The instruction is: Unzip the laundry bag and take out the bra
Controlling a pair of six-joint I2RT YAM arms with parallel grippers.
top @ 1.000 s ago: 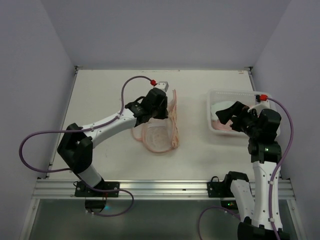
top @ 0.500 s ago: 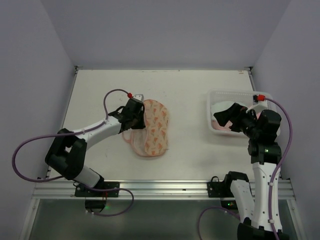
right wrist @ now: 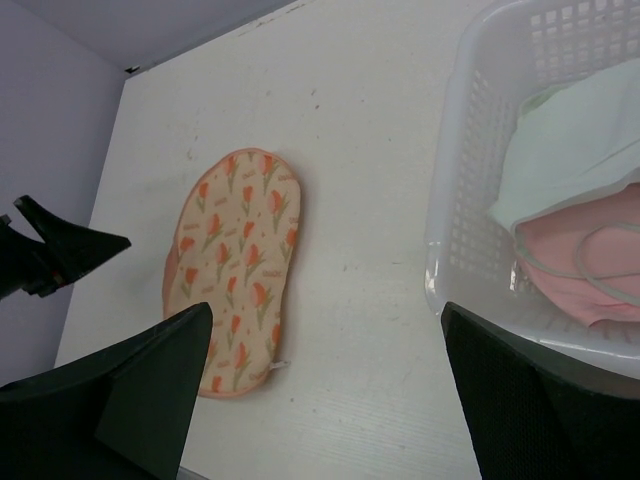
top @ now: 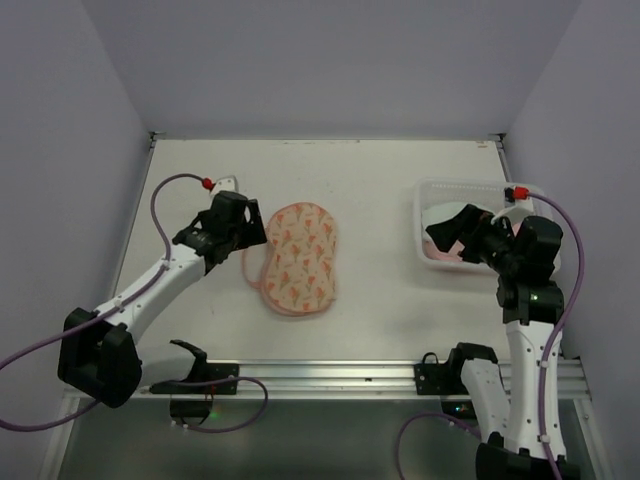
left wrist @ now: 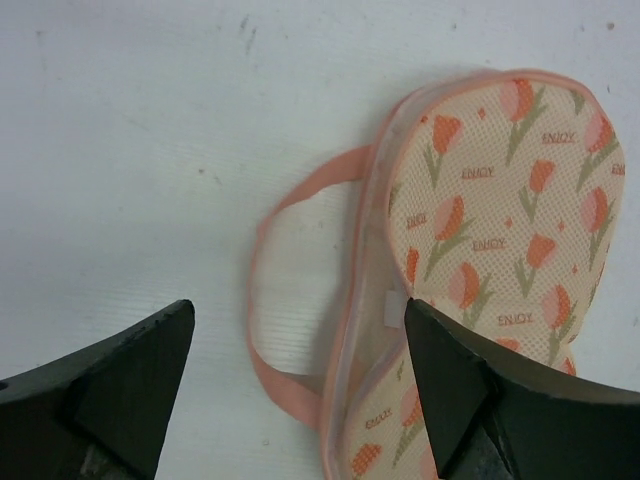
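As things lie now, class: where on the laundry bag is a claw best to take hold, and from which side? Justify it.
Grip the pink loop at the left edge of the laundry bag, coming from the left with the open left claw. The loop bows clear of the flat pouch, a thin strap that the claw can straddle.

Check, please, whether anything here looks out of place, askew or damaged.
Nothing stands out. The laundry bag lies flat on the table, printed side up, its pink loop splayed beside it. A pale green garment and a pink garment sit heaped in the white basket, nothing spilled. The left gripper and right gripper are open and empty.
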